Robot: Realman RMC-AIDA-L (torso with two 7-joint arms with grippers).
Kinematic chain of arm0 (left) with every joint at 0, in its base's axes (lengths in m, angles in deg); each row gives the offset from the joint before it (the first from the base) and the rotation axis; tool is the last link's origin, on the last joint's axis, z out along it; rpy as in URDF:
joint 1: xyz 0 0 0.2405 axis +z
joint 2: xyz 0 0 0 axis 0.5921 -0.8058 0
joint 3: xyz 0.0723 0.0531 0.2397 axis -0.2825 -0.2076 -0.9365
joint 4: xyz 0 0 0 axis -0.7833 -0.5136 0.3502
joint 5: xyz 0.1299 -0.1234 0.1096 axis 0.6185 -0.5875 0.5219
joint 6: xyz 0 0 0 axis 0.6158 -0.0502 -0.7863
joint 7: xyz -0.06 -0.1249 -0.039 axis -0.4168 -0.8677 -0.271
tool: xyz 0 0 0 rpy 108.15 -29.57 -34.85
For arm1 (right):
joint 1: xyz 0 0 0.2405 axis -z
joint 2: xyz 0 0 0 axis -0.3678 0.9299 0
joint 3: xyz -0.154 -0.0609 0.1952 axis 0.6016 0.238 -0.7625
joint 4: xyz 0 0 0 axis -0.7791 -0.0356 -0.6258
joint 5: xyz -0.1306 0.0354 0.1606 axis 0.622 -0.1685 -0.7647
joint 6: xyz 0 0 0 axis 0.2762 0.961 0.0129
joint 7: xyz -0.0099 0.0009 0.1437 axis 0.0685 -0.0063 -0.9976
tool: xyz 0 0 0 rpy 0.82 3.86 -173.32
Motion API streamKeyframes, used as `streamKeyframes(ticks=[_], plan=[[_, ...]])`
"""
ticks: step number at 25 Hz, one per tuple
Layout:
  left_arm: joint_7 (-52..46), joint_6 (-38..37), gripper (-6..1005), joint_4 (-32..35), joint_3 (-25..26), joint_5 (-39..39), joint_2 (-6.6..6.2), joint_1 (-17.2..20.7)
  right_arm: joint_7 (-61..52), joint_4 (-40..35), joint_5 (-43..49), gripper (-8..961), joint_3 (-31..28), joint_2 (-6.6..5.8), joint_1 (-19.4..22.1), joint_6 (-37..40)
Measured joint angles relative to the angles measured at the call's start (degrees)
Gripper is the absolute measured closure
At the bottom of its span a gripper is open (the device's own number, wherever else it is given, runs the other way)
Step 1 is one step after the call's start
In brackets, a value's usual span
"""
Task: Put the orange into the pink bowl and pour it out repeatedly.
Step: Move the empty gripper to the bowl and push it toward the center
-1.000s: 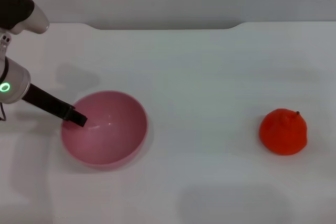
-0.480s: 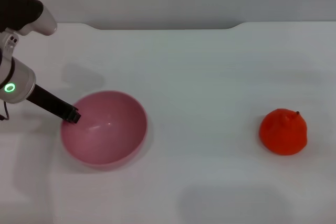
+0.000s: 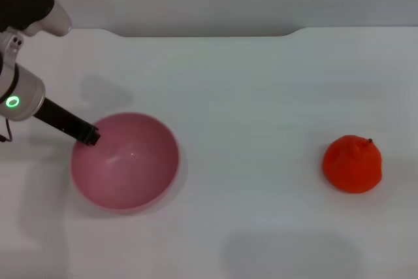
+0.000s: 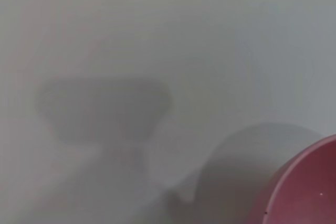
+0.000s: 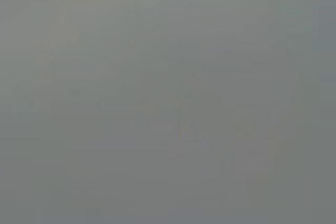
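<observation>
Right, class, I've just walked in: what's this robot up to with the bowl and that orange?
The left end effector is at the far-left rim of the pink bowl, which sits upright and empty on the white table. Whether it grips the rim can't be told. The orange lies alone on the table, far to the bowl's right, untouched. The right arm is out of sight. So the orange is out of the bowl at this moment.

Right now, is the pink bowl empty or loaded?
Empty. The pink bowl shows only bare interior; the orange sits on the table far to its right. Left end effector is at the bowl's rim.
</observation>
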Motion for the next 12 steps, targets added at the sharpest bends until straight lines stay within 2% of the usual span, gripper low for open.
streamKeyframes(ticks=[3,5,8,10,12], plan=[[0.2,-0.1,953,0.0,-0.1,0.0,-0.02,-0.7,-17.5,-8.4,11.4,388,-0.1,-2.48,1.3,4.6],[0.4,0.2,954,0.0,-0.3,0.0,-0.06,-1.2,-25.3,-14.2,20.6,388,-0.4,-4.77,1.1,9.4],[1.0,0.4,954,0.1,0.0,0.0,-0.13,-1.9,-35.4,-25.0,40.1,387,-2.5,-8.17,-1.1,16.5],[1.2,0.5,954,0.1,0.1,0.1,-0.17,-2.6,-41.7,-32.3,56.0,391,-5.2,-9.11,-3.6,20.5],[1.3,0.5,953,0.1,0.1,0.1,-0.26,-3.4,-47.1,-38.2,70.9,396,-7.0,-9.31,-6.5,23.1]])
